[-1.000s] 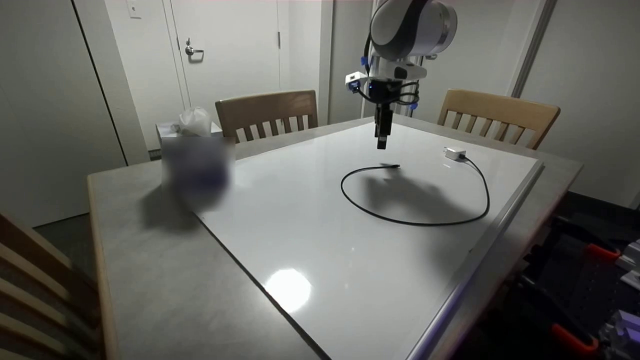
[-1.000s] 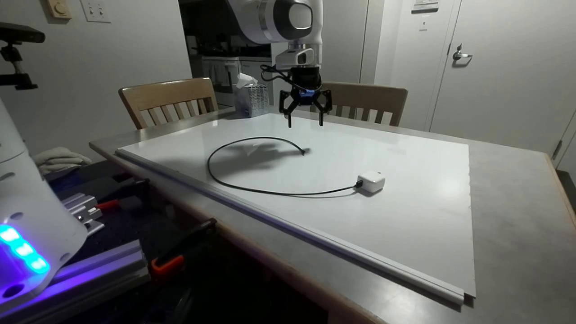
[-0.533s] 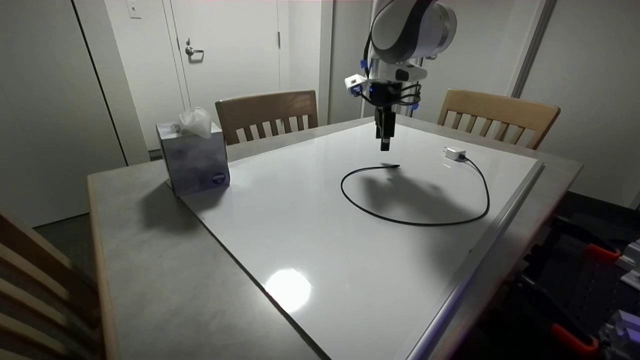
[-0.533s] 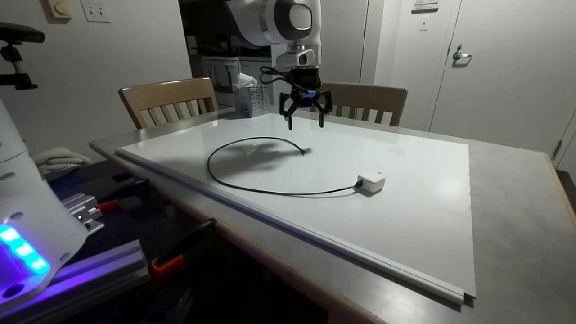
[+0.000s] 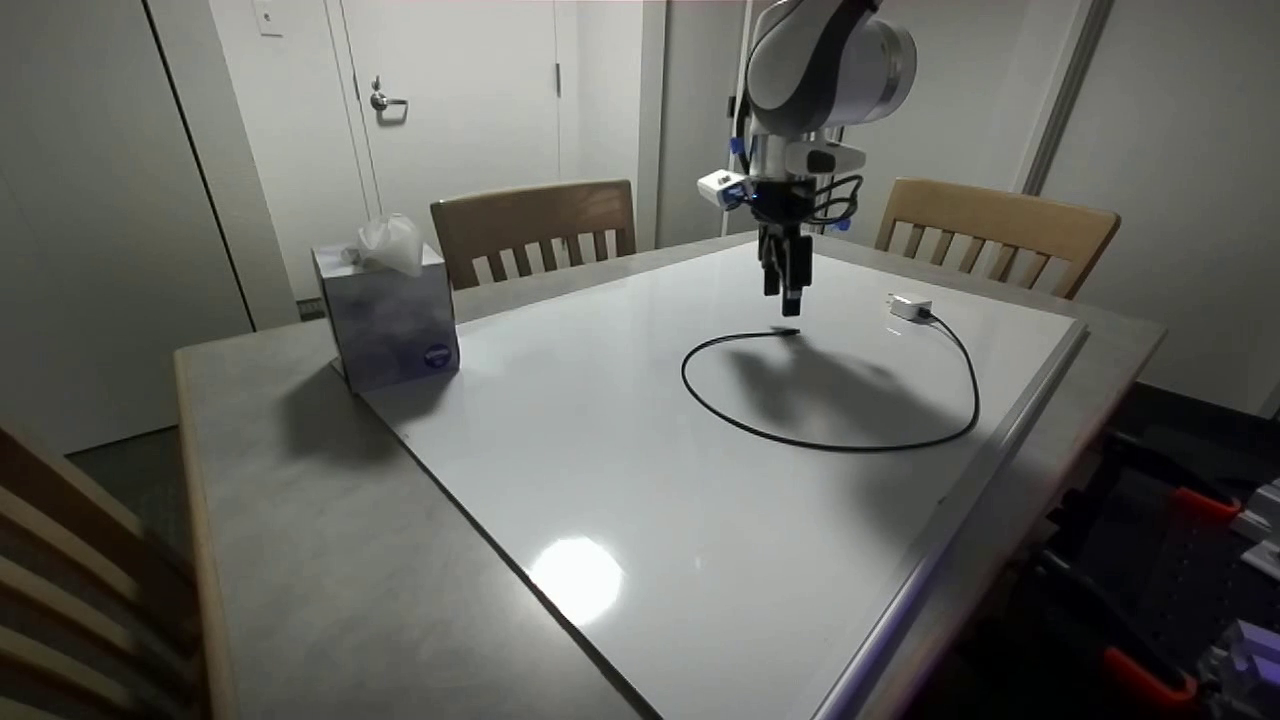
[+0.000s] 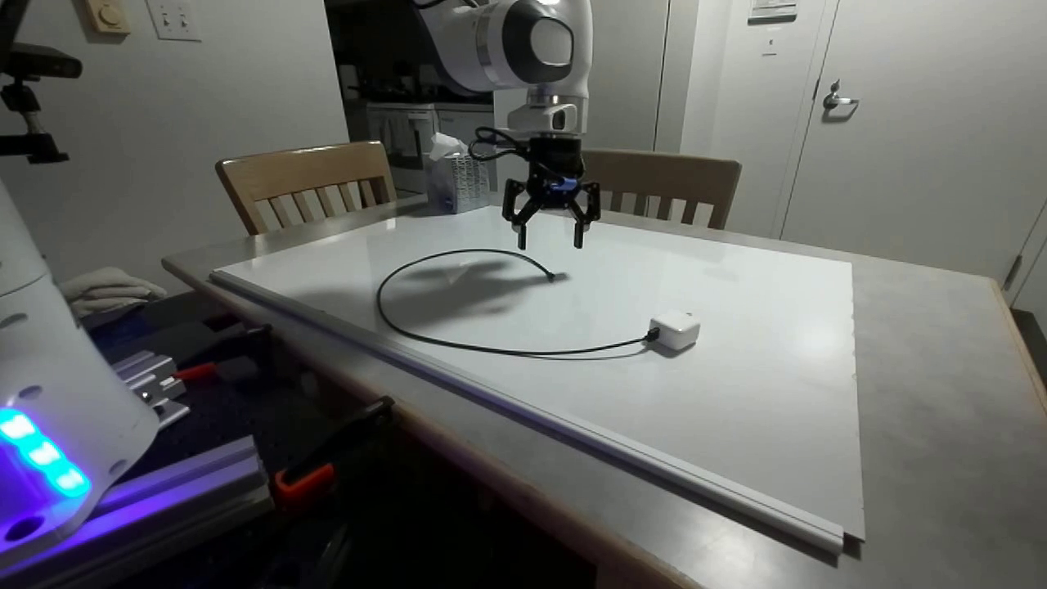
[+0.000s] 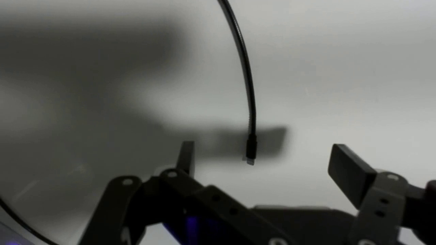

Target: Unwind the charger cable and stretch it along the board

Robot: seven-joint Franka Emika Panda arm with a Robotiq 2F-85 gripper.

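We lose the arm (image 6: 544,41) above the gripper (image 6: 550,239)
The top edge cuts it in both exterior views. In the wrist view the charger cable (image 7: 250,85) leaves the top edge beyond the fingertips (image 7: 351,173), and another stretch is cut off to their left. Behind the gripper, a chair (image 6: 679,172) is partly hidden. Well apart from it, the board (image 5: 560,430) runs off the bottom edge, and we find the mark (image 5: 438,356) on the tissue box (image 5: 380,315) too small to read.

Black charger cable (image 5: 850,449), loosely curved, white plug block (image 6: 675,330) attached, glossy board (image 5: 600,450) beneath
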